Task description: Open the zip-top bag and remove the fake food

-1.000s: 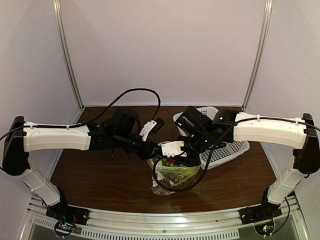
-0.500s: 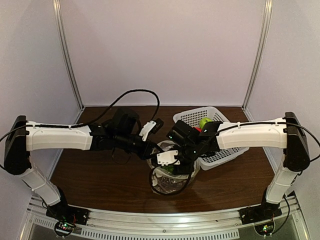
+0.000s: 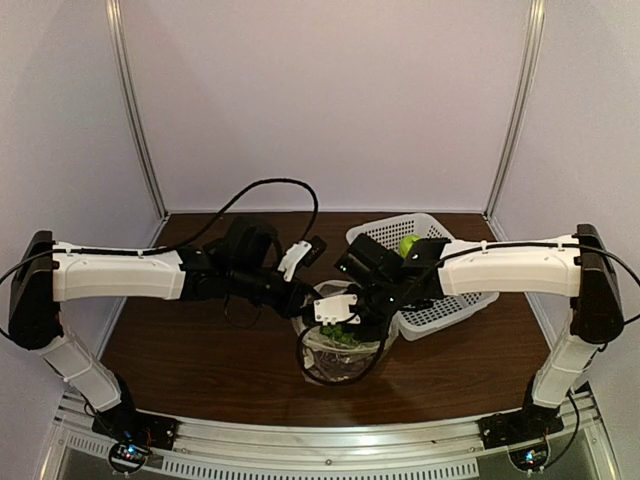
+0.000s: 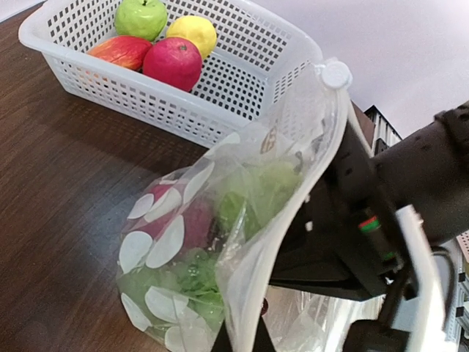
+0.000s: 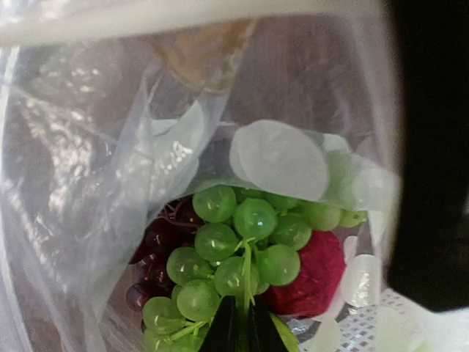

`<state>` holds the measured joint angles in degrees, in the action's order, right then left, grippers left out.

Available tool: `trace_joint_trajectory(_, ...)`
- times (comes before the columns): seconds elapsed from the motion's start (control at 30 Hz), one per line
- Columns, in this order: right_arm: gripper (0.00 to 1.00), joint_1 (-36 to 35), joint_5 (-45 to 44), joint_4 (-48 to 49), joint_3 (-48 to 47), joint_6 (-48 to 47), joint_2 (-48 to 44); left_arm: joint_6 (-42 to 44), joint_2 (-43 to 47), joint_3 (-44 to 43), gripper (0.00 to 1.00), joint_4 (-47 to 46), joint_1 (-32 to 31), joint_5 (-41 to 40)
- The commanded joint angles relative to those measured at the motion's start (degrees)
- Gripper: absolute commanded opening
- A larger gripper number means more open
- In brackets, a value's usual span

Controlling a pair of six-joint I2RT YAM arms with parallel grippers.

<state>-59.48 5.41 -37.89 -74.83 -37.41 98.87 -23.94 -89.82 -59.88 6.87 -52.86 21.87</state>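
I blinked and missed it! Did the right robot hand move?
Yes. The right gripper slid away from the white basket, leftward and toward the table's near edge, and now reaches into the zip-top bag.

Top camera looks down; wrist cameras crowd the zip-top bag (image 4: 183,220).

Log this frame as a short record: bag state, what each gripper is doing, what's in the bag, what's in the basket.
bag: open, mouth up
left gripper: shut on bag rim
right gripper: inside bag, tips at green grapes; grip unclear
in bag: green grapes, purple grapes, red piece
in basket: green apple, lemon, red apple, red-orange fruit
task: not yet done
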Motion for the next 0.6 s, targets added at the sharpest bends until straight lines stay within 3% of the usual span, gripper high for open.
trace_joint_trajectory(0.0,0.03,0.15,-1.94,-3.16,-4.31,0.75,-4.92,0.49,0.08,-0.61,0.00,-0.27,0.22,0.67)
trace_joint_trajectory(0.33,0.00,0.11,-5.15,-11.06,-10.20,-0.56,-7.84,1.84,1.61,-2.25,0.00,3.05,0.50,-0.11)
trace_joint_trajectory(0.57,0.00,0.24,2.80,-15.40,-16.78,0.02,-11.25,1.71,1.42,-2.49,0.00,2.84,0.48,-0.01)
